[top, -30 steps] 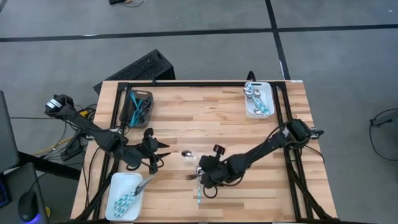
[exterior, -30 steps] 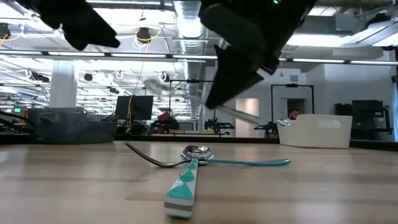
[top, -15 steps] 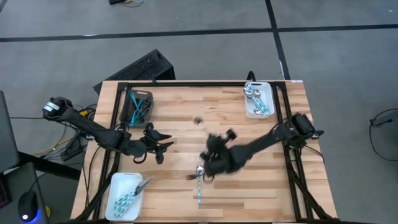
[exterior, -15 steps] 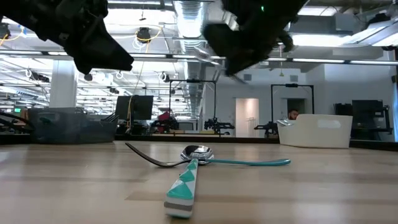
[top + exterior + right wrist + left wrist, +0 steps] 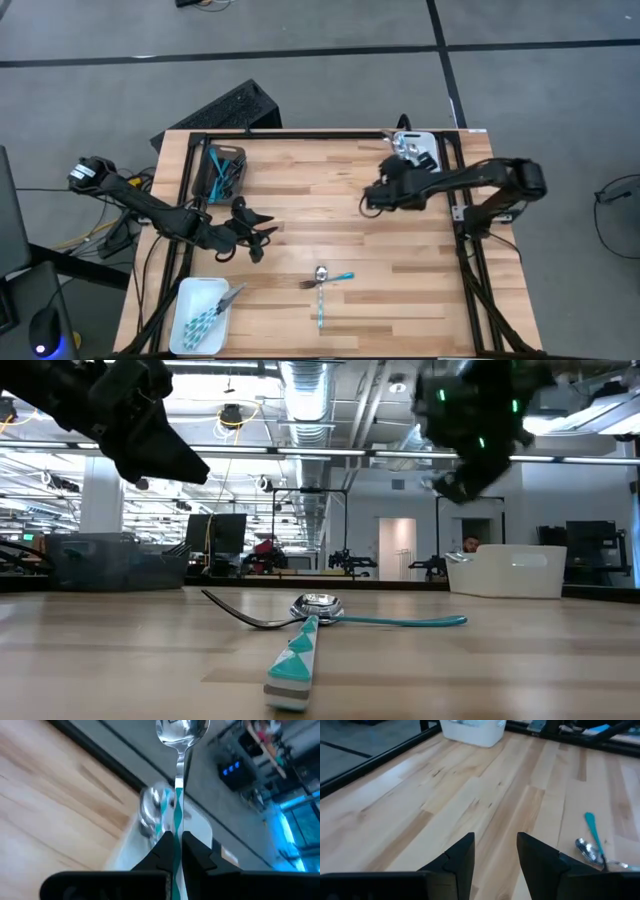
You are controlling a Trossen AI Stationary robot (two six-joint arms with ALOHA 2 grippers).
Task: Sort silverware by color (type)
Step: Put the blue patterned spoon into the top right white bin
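Right gripper [image 5: 176, 845] clenched on a teal-handled spoon [image 5: 180, 750] near the far-right white tray [image 5: 425, 150] (grip visible only in its wrist view), left gripper [image 5: 495, 852] parted and empty at table left, fork and spoon [image 5: 322, 283] near centre.

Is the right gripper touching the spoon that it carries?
Touching. The right wrist view shows the right gripper shut on the spoon: its two dark fingers press the teal handle from both sides, with no gap.
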